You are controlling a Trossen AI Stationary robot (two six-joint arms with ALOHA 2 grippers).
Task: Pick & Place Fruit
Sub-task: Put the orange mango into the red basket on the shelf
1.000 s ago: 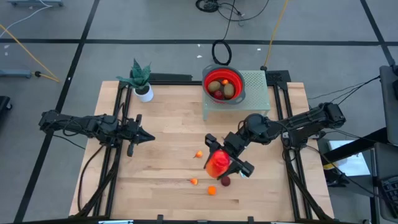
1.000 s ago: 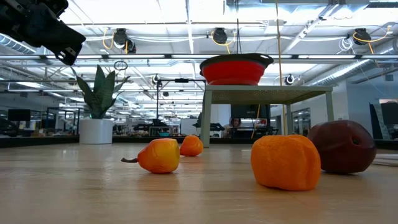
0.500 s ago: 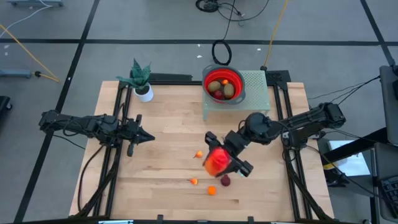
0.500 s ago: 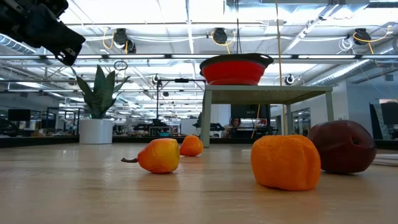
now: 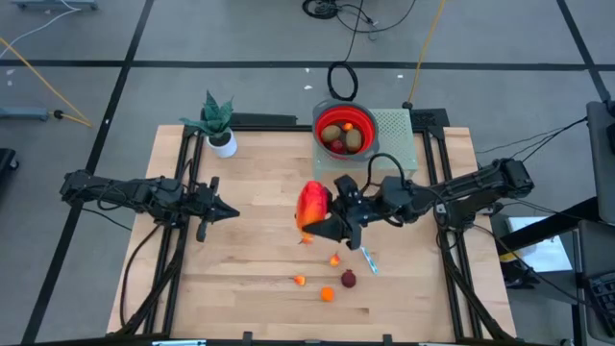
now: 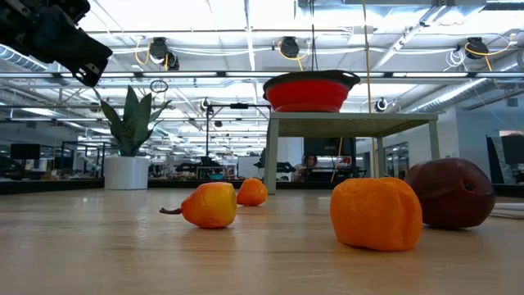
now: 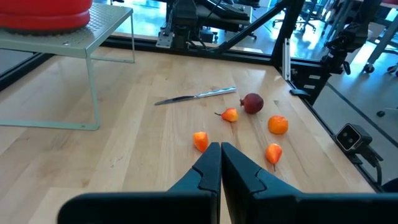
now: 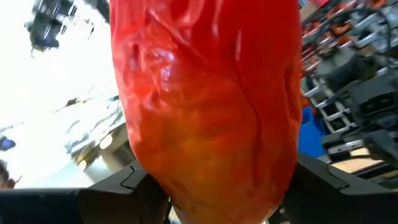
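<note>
My right gripper (image 5: 327, 208) grips the large elongated red-orange fruit (image 5: 311, 203), held above the table's middle; the fruit fills the right wrist view (image 8: 205, 106). Several tiny orange fruits (image 5: 334, 259) and a dark red ball (image 5: 348, 279) lie on the wood near the front. The red bowl (image 5: 346, 130) holds olive-brown fruit and other pieces. It stands on a grey-green rack (image 5: 396, 130) at the far edge. My left gripper (image 5: 233, 211) waits shut over the table's left side, its fingers (image 7: 220, 163) pointing toward the loose fruit. My right gripper pinches the red-orange fruit between its two fingers (image 8: 118, 186), one on each of two opposite sides (image 8: 146, 158). The fingers come from the table's right, about level. The fruit sticks out past the fingers toward the left, lifted clear of the table.
A slim knife (image 5: 368, 261) lies on the wood beside the dark red ball. A potted plant (image 5: 219, 123) stands at the far left. Bare wood lies between the two arms and in front of the rack.
My right gripper has swung and rolled at the wrist, carrying the red-orange fruit from over the near fruits toward the table's far left. It keeps its hold, and the fruit stays clear of the table. The knife and an orange piece beneath now show.
</note>
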